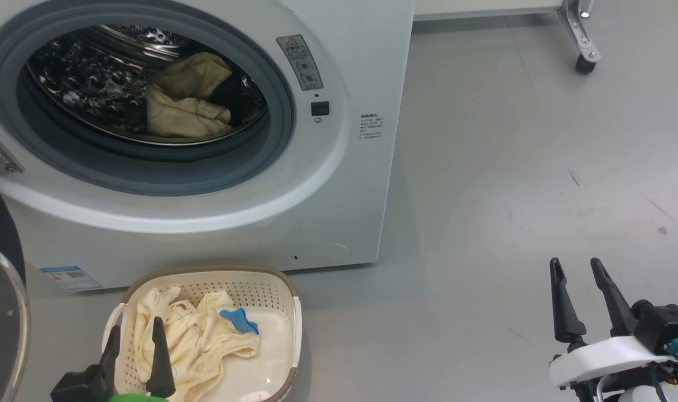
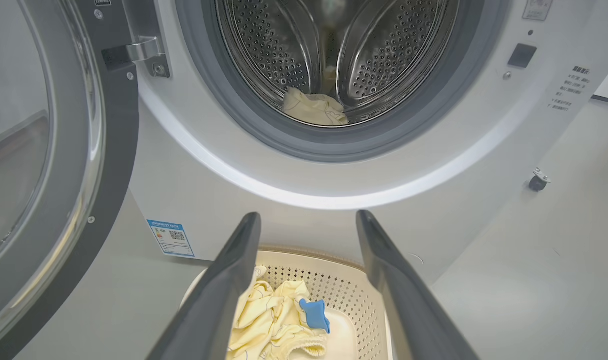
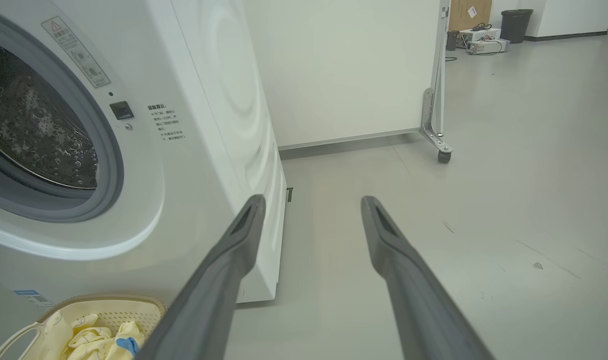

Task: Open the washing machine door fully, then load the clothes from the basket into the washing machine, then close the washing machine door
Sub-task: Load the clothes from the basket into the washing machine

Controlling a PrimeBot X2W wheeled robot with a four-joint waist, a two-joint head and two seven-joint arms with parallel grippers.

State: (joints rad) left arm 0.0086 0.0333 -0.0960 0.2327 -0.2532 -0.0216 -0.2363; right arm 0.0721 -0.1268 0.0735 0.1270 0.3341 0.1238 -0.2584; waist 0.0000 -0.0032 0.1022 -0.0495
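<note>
- The washing machine (image 1: 216, 223) is a big white box on the grey floor (image 1: 511, 167). Its round hole is wide open and you can see the shiny drum (image 1: 82, 84) inside.
- The washing machine door (image 2: 58, 150) is swung out to the left side of the machine.
- Some of the clothes (image 1: 196, 335) lie in a soft yellow heap in the basket (image 1: 205, 272) with a blue patch on top, and one more yellow piece (image 1: 185, 114) lies in the drum.
- The basket sits on the floor just in front of the machine, under the hole.
- The left gripper (image 1: 136, 325) hangs over the left side of the basket. Its fingers are spread apart and it holds nothing.
- The right gripper (image 1: 575, 262) is far off to the right, over bare floor. Its fingers are spread too, and it is empty.
- A small blue sticker (image 1: 71, 278) is low on the machine's front.
</note>
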